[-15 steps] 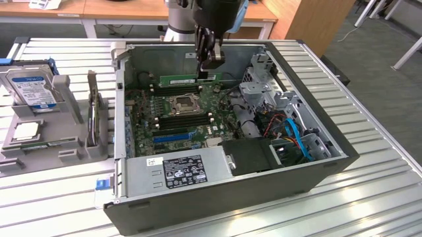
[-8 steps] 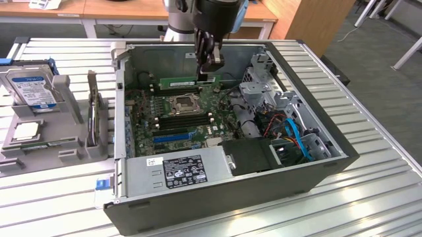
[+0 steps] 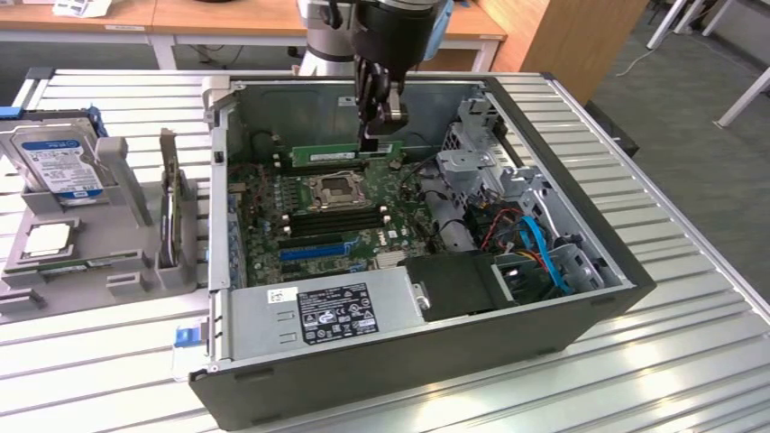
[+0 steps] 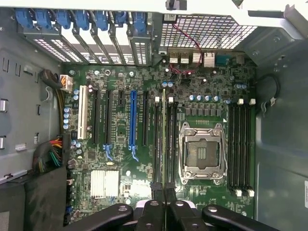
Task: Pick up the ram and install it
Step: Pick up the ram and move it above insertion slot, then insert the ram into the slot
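Note:
My gripper (image 3: 379, 140) reaches down into the open computer case (image 3: 601, 271) and is shut on the ram (image 3: 343, 155). The ram is a long green stick held level and on edge by one end. It hangs well above the near bank of memory slots, just in front of the empty CPU socket (image 3: 339, 188). In the wrist view the ram (image 4: 163, 134) shows edge-on as a thin line running out from between the fingertips. There my gripper (image 4: 163, 195) holds it along the black slots (image 4: 157, 144) beside the socket (image 4: 202, 154). The ram touches no slot.
A grey holder (image 3: 132, 280) at the exterior view's left carries a silver hard drive (image 3: 54, 162) and a square processor chip (image 3: 49, 239). Inside the case, the power supply (image 3: 343, 307), a metal drive cage (image 3: 481, 167) and blue cables (image 3: 547, 257) crowd the board's edges.

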Controlling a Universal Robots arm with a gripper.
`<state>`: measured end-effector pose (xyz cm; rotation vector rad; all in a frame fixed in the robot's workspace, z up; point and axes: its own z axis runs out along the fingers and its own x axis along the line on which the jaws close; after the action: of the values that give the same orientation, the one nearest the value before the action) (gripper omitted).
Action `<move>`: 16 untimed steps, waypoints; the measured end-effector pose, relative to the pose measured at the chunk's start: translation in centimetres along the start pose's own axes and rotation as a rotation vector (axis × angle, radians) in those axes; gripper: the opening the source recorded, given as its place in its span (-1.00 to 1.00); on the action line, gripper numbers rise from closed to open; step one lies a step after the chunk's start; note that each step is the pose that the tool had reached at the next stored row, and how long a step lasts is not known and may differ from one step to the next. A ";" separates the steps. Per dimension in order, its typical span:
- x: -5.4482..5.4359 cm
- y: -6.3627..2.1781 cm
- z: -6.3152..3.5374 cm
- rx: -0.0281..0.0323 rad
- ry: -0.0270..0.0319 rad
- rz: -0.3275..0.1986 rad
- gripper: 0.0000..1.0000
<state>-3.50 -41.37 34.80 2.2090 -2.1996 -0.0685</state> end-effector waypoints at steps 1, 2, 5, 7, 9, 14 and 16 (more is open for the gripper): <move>0.0 0.00 0.00 0.0000 0.0000 0.000 -0.76; 0.0 0.00 0.01 0.0001 -0.0003 0.000 -0.76; 0.0 0.00 0.01 0.0000 -0.0003 0.000 -0.76; 0.0 0.00 0.01 0.0001 -0.0003 0.000 -0.76; 0.0 0.00 0.01 0.0001 -0.0003 0.000 -0.76; 0.0 -0.01 0.14 0.0002 -0.0005 0.000 -0.76; 0.0 -0.01 0.24 0.0001 -0.0003 0.000 -0.76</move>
<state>-3.50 -41.37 34.56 2.2093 -2.1997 -0.0688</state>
